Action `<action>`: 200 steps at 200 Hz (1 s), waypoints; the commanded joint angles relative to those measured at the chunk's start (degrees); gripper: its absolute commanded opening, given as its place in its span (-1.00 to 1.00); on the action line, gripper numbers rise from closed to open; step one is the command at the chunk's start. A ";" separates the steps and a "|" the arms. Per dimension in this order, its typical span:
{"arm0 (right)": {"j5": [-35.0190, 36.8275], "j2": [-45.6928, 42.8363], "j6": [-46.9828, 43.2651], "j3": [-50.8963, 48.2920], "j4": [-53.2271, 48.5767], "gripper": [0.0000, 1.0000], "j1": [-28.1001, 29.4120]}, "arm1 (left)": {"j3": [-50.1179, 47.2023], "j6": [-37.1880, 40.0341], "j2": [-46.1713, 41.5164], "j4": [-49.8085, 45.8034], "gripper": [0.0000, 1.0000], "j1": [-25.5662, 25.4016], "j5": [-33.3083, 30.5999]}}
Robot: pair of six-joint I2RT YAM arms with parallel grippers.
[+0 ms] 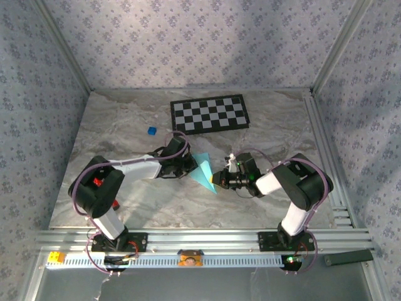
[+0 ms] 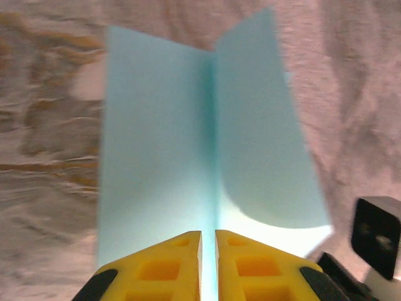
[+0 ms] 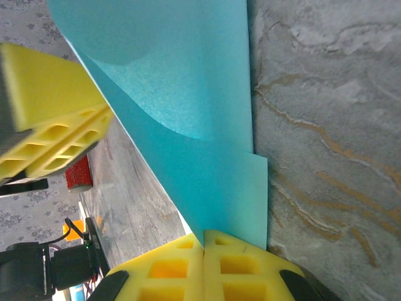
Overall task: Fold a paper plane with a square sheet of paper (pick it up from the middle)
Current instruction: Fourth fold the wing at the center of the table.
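One paper (image 1: 203, 170) — light blue, creased down the middle, standing up off the table (image 1: 119, 125) near its centre, between my two grippers.

Two grippers:
- my right gripper (image 3: 204, 241) is on the paper's right. Its fingers are pressed together on a corner of the sheet, which rises out from between them.
- my left gripper (image 2: 208, 235) is on the paper's left. Its fingers are almost together, with a thin slit between them. The crease runs straight into that slit, but I cannot tell whether they pinch it.

One checkerboard (image 1: 209, 114) — black and white, lying flat on the far side, well apart from the paper.

One cube (image 1: 151, 130) — small and blue, just left of the checkerboard.
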 commanded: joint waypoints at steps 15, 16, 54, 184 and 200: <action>1.98 2.36 -0.06 -0.06 -5.15 -1.00 -0.67 | 1.12 1.81 0.51 9.44 -0.78 -0.43 6.16; 2.02 2.36 -0.02 -0.08 -5.17 -1.00 -0.68 | 1.17 1.77 0.60 9.63 -0.78 -0.42 6.28; 1.78 2.47 0.02 -0.01 -5.61 -1.00 -1.03 | 1.56 -0.21 3.92 14.45 -0.78 -0.52 8.38; 1.01 2.93 -0.83 1.92 -10.63 -1.00 -1.38 | 1.61 -2.29 8.22 13.05 -0.82 -0.51 4.47; 0.91 3.23 -0.71 2.18 -11.26 -1.00 -1.46 | 1.74 -2.34 8.59 13.07 -0.82 -0.54 4.28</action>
